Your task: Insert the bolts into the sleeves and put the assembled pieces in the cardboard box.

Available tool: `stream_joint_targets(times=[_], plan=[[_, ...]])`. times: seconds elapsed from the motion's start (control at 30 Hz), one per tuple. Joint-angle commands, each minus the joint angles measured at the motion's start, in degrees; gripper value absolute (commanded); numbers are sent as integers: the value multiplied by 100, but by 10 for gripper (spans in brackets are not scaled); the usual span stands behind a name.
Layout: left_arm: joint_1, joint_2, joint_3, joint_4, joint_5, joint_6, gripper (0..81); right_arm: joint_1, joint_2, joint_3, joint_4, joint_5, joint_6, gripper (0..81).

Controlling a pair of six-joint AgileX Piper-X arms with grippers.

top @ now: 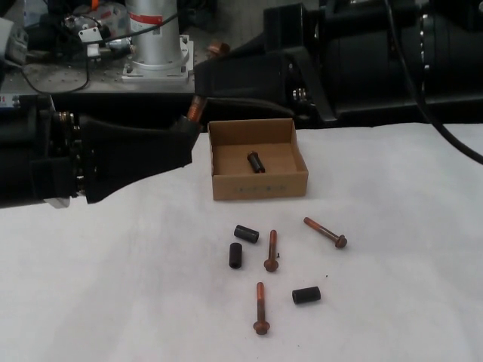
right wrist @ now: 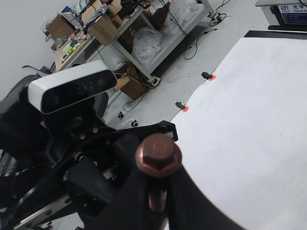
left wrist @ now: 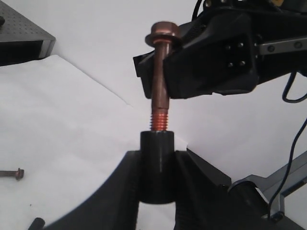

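Note:
My left gripper is shut on a black sleeve held upright. Above it, my right gripper is shut on a copper bolt whose threaded tip touches the sleeve's top opening. The bolt's hex head sits just above the right gripper's fingers. In the high view both grippers meet left of the cardboard box, with the bolt showing between them. A dark piece lies inside the box. Three loose sleeves and three bolts lie on the white sheet.
The white sheet covers the bench, with free room right of the loose parts. A metal post on a base plate and cables stand at the back. The left arm's camera housing is close to the right gripper.

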Motion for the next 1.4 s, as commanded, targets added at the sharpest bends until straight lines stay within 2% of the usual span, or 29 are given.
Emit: stream_joint_targets(times=[0.0, 0.33, 0.87, 0.9, 0.93, 1.07, 1.1, 1.23, 1.37], plan=[[17, -59, -71, -210, -208, -101, 6, 33, -2, -14, 48, -337, 8, 29], [17, -59, -71, -210, -395, -89, 6, 33, -2, -14, 480, -766, -200, 29], [17, -59, -71, -513, -597, -66, 6, 33, -2, -14, 1163, -587, -416, 10], [17, -59, -71, -513, -597, -66, 6, 33, -2, -14, 1171, -562, -416, 27], [17, -59, -71, -513, -597, -66, 6, 33, -2, -14, 1172, -549, -416, 84], [17, -59, -71, -513, -597, -66, 6, 33, -2, -14, 1172, -389, -308, 394], [17, -59, -71, -513, -597, -66, 6, 33, -2, -14, 1183, -323, -246, 419], [17, -59, -71, -513, -597, -66, 6, 33, -2, -14, 1215, -345, -248, 355], [17, -59, -71, -512, -708, 0, 6, 33, -2, -14, 1321, -412, -300, 359]])
